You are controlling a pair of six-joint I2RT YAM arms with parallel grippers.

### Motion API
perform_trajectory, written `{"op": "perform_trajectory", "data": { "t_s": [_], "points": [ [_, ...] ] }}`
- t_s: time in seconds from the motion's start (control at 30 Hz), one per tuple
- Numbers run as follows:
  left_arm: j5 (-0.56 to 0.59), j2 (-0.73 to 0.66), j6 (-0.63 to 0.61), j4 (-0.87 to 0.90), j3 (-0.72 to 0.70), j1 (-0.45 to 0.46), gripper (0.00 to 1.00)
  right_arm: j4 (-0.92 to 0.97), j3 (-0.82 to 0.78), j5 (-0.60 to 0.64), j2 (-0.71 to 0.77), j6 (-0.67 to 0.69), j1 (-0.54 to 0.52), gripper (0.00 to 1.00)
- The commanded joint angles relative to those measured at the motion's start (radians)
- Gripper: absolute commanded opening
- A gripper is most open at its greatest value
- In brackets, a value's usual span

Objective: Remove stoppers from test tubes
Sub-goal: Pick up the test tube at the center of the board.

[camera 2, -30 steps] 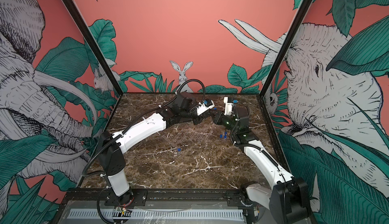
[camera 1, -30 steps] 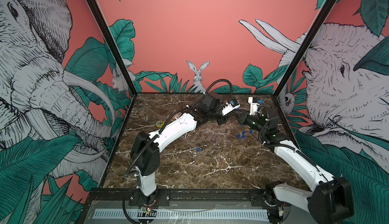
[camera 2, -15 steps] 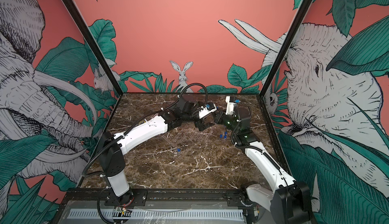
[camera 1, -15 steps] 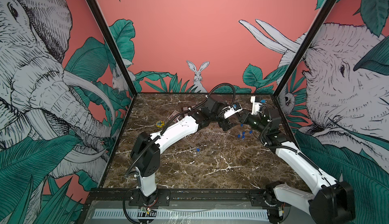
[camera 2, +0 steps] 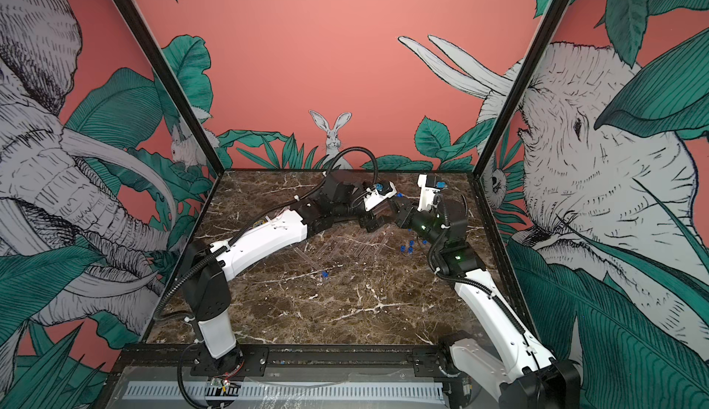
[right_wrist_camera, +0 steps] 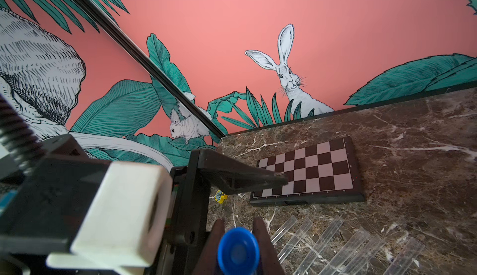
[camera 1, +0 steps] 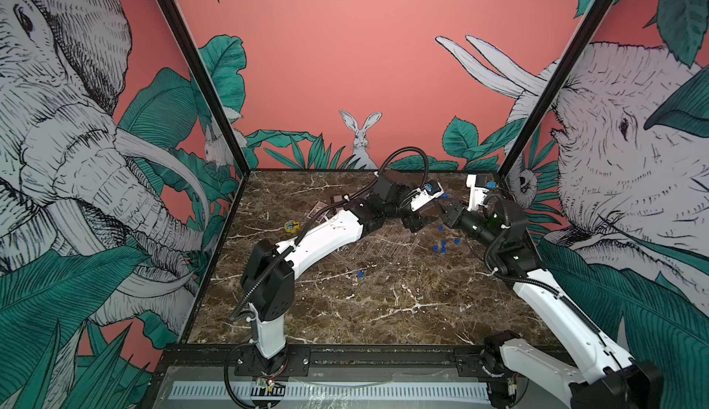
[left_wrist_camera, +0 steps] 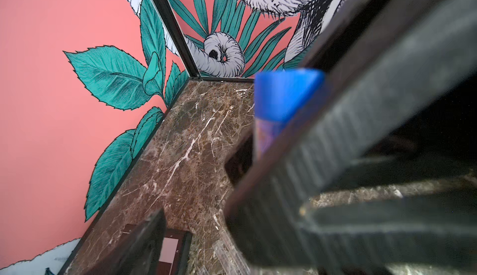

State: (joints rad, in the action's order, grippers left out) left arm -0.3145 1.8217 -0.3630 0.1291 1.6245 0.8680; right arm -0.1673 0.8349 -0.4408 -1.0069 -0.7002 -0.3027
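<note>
Left gripper (camera 1: 424, 217) has spread its jaws wide since a second ago. I see it just beside the right gripper (right_wrist_camera: 238, 222), near the middle, toward the back. The right one clamps a test tube (left_wrist_camera: 264, 137), its blue stopper (right_wrist_camera: 238, 251) seated. Loose stoppers (camera 1: 443, 244) lie nearer on the table (camera 1: 383, 311).

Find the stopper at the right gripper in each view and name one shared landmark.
A top view: stopper, a blue speck just above the right gripper, near the back wall.
A top view: stopper, same place.
Left wrist: stopper, big and blurred, mid-frame, capping the tube.
Right wrist: stopper, close up at the frame's bottom edge.
Landmark: the marble table, in all four.
</note>
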Motion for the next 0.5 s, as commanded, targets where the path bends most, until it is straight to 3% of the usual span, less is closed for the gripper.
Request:
{"op": "perform_trajectory", "data": {
  "t_s": [0.0, 0.2, 0.47],
  "points": [
    [-0.046, 0.005, -0.007, 0.011, 0.043, 0.004, 0.77, -0.019, 0.015, -0.006, 0.01, -0.005, 0.0, 0.09],
    [-0.055, -0.008, -0.034, 0.041, 0.039, 0.005, 0.54, -0.022, 0.008, -0.007, 0.012, -0.008, 0.0, 0.1],
    [-0.076, -0.009, -0.049, 0.065, 0.038, 0.004, 0.33, -0.026, 0.003, -0.001, 0.016, -0.013, 0.0, 0.1]
  ]
}}
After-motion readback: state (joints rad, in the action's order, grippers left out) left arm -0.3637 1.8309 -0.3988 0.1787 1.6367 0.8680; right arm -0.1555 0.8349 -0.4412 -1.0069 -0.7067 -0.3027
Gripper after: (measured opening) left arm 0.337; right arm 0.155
